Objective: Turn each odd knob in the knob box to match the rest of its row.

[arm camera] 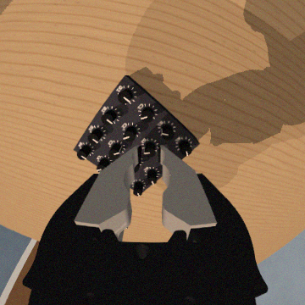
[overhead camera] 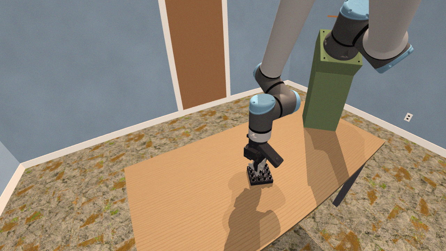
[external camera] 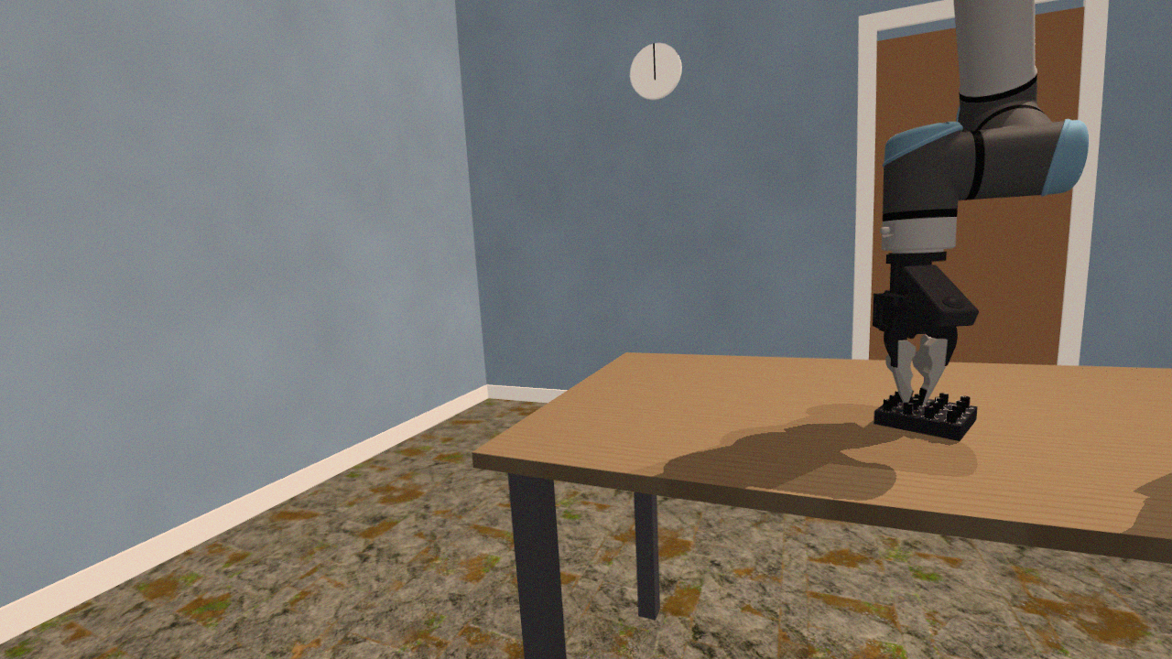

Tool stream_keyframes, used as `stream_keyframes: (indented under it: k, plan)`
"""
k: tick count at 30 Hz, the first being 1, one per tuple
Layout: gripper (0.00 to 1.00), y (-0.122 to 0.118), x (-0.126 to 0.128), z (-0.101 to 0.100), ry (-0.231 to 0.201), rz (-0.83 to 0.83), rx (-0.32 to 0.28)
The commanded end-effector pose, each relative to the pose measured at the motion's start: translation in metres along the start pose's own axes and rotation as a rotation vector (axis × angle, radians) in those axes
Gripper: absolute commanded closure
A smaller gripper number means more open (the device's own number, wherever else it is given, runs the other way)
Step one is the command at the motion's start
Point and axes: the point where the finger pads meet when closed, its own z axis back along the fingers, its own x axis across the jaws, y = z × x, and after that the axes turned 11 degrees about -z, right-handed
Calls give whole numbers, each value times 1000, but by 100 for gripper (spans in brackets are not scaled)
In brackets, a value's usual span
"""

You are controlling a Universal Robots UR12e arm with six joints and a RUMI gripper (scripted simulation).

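The black knob box [overhead camera: 261, 183] [external camera: 917, 426] [arm camera: 120, 103] lies on the table, turned askew in the wrist view. My gripper [overhead camera: 256, 175] [external camera: 914, 401] [arm camera: 150, 146] is down at the box, its fingertips a little apart on either side of one knob [arm camera: 149, 147], with narrow gaps beside it. That knob's white pointer aims left in the wrist view, much like the knob [arm camera: 167, 129] up and right of it. The left-edge knobs [arm camera: 110, 114] point lower right, and the line beside them [arm camera: 130, 131] points lower left. The fingers hide some knobs; the row letters are hard to read.
The box stands on the wooden table [overhead camera: 181, 187] [external camera: 623, 409]. Knobs stand close around the fingertips on several sides. The green pedestal [overhead camera: 327, 96] carries the arm at the table's far end.
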Motion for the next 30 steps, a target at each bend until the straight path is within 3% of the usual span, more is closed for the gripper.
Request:
stream_keyframes:
  k: [1, 17, 30]
  plan:
    - [89, 0, 0, 3, -1, 0, 0]
    - [89, 0, 0, 36, -1, 0, 0]
    - [89, 0, 0, 38, -1, 0, 0]
